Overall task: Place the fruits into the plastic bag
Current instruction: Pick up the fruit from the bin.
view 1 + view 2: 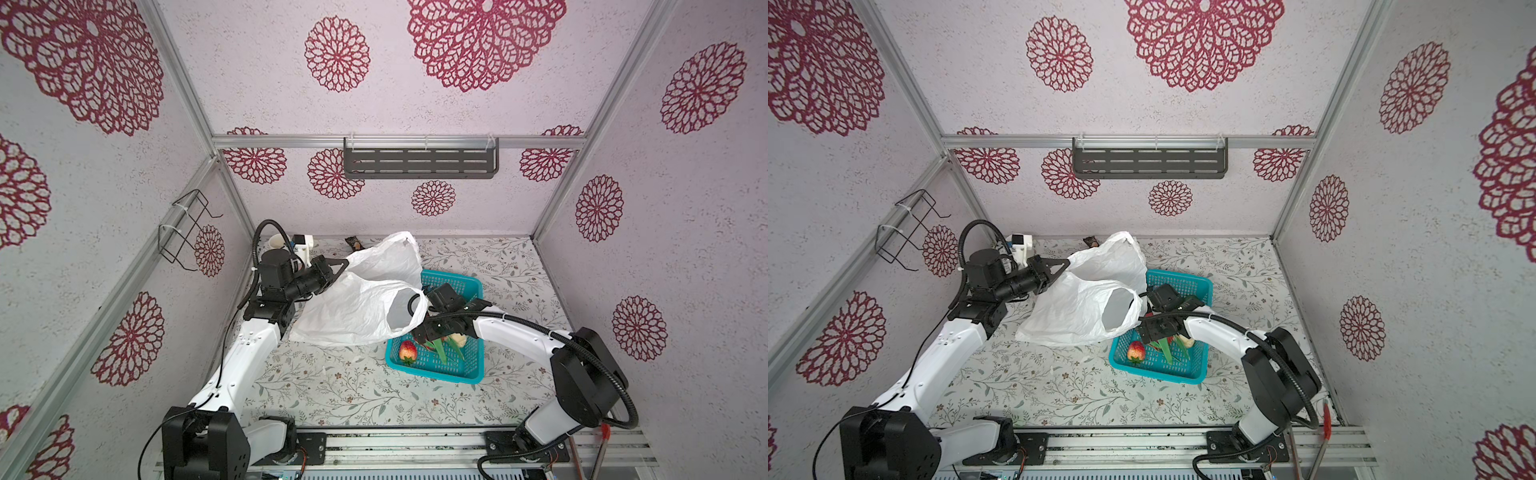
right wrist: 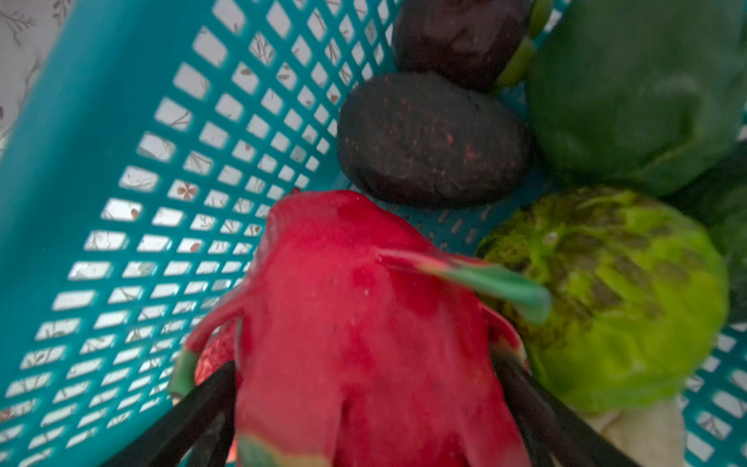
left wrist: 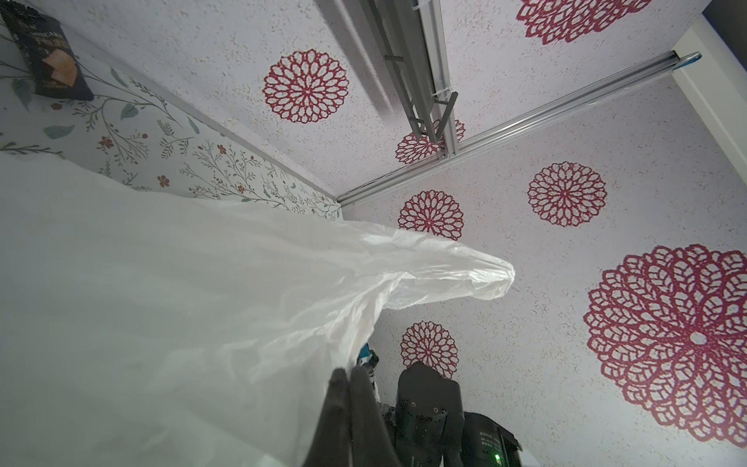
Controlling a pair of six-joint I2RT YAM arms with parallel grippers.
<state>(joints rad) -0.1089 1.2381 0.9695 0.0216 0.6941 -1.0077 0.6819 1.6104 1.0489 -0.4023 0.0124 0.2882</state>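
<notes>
My left gripper (image 1: 345, 262) (image 3: 348, 374) is shut on an edge of the white plastic bag (image 1: 361, 307) (image 3: 161, 303) and holds it up, mouth gaping toward the teal basket (image 1: 436, 372). In the basket lie a strawberry (image 1: 408, 351), a long green piece (image 1: 446, 353) and a cream lumpy ball (image 1: 459, 340). My right gripper (image 2: 364, 364) reaches down into the basket, open wide, its fingers on either side of a red dragon fruit (image 2: 355, 307). Beside it sit a bumpy light-green fruit (image 2: 614, 299), two dark fruits (image 2: 428, 137) and a large green one (image 2: 638, 89).
A dark snack packet (image 1: 356, 243) lies at the back behind the bag, with a white cup (image 1: 277, 241) in the back left corner. A grey shelf (image 1: 419, 162) hangs on the back wall and a wire rack (image 1: 187, 228) on the left wall.
</notes>
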